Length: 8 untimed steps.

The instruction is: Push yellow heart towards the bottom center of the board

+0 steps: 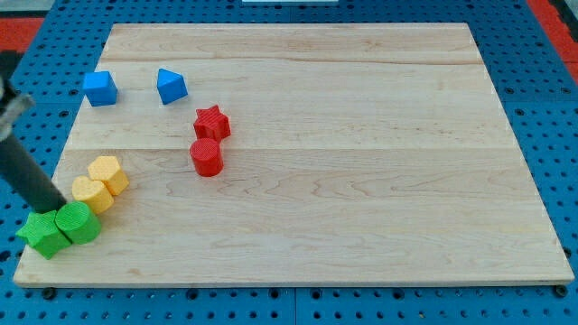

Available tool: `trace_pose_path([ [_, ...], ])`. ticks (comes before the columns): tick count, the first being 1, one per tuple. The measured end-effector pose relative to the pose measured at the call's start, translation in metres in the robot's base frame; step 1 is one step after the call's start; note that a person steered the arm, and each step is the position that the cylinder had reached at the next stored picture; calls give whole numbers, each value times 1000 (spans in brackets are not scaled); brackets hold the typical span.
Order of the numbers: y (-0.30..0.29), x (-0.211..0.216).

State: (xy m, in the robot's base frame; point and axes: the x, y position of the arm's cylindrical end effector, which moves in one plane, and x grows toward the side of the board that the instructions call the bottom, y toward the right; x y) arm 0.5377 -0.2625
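Observation:
Two yellow blocks touch each other at the view's left. The lower one [91, 193] looks like the heart, and the upper one [108, 172] looks like a hexagon; their shapes are easy to tell apart. My dark rod slants in from the view's left edge. My tip [60, 208] rests just left of the lower yellow block, at the top edge of two green blocks [78, 222] [42, 235]. I cannot tell whether the tip touches the yellow block.
A blue cube [99, 88] and a blue wedge-shaped block [171, 86] lie at the upper left. A red star [212, 122] sits just above a red cylinder [207, 156], left of centre. The wooden board [361, 181] lies on a blue pegboard.

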Motion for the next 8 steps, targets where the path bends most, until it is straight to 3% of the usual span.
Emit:
trace_pose_path([
  [5,6,-24],
  [7,128,-25],
  [8,230,-18],
])
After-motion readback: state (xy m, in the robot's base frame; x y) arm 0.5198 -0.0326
